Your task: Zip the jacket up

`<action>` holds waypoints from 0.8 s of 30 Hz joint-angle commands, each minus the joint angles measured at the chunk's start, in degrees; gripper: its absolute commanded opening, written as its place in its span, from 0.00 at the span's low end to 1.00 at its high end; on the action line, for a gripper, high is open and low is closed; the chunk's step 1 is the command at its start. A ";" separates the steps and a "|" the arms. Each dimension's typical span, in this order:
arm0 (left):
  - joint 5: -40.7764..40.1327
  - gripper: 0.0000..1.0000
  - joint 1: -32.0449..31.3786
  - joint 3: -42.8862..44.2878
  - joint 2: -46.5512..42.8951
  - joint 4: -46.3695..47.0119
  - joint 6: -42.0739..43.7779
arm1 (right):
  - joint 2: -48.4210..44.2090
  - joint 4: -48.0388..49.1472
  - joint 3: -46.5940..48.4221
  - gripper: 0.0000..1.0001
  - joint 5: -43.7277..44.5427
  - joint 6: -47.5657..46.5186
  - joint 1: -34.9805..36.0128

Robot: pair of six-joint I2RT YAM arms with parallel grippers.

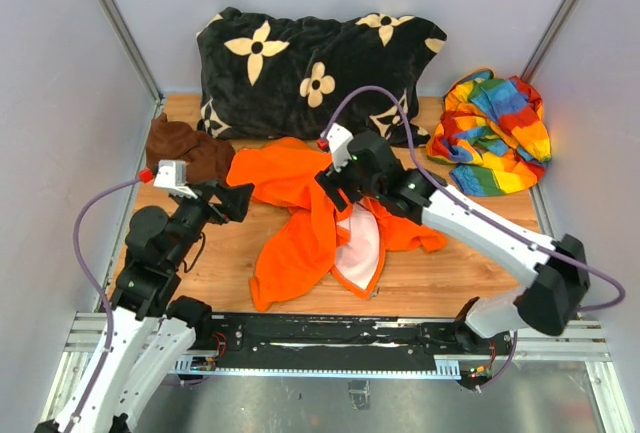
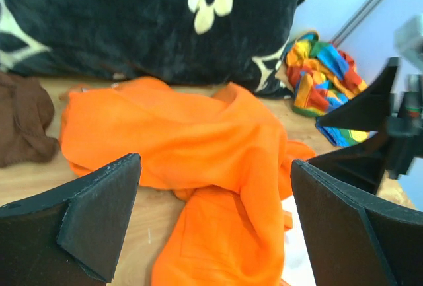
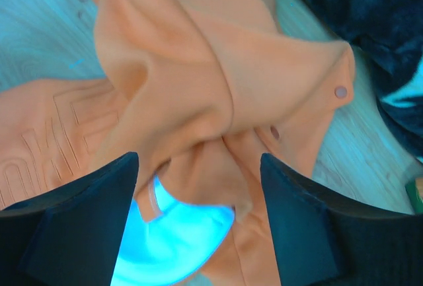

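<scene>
From above, the jacket lies crumpled in the middle of the desk, in front of a black cushion. One front is folded back, so a piece of the pale lining shows. A brown cloth is at the far left and a rainbow cloth at the far right, both apart from the work. The right pincer stands directly over the bunched middle of the jacket, and the left pincer waits just beside its left edge without touching it. In the left wrist view this pincer is fully wide and holds nothing; the orange fabric lies ahead of it in loose folds, and no zipper end can be seen there. In the right wrist view the fingers are well apart, with a twisted fold of fabric lying between them but not pressed, so I judge that nothing is held. A snap button shows on a flap to the right. I think the step in hand is still to open out the garment, because the two zipper halves cannot be found in such a twist. To do it well, the right pincer should take a single edge near the hem and not the thick knot, while the left pincer pins the opposite front. Then both should draw apart slowly, low over the desk, until the fronts lie flat side by side.
</scene>
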 commanded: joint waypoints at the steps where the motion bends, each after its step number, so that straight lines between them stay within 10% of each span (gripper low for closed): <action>1: 3.44 0.99 -0.26 1.87 4.58 -2.11 -5.65 | -8.32 -0.58 -5.95 0.78 3.91 1.42 -0.12; 8: 9.77 0.99 -2.82 -3.84 12.66 1.54 -11.61 | -19.49 -1.05 -19.79 0.87 1.69 6.51 -4.38; 24: -17.78 0.99 -33.97 -9.19 36.50 20.38 -15.55 | -21.08 13.50 -38.30 0.90 -1.26 18.99 -6.31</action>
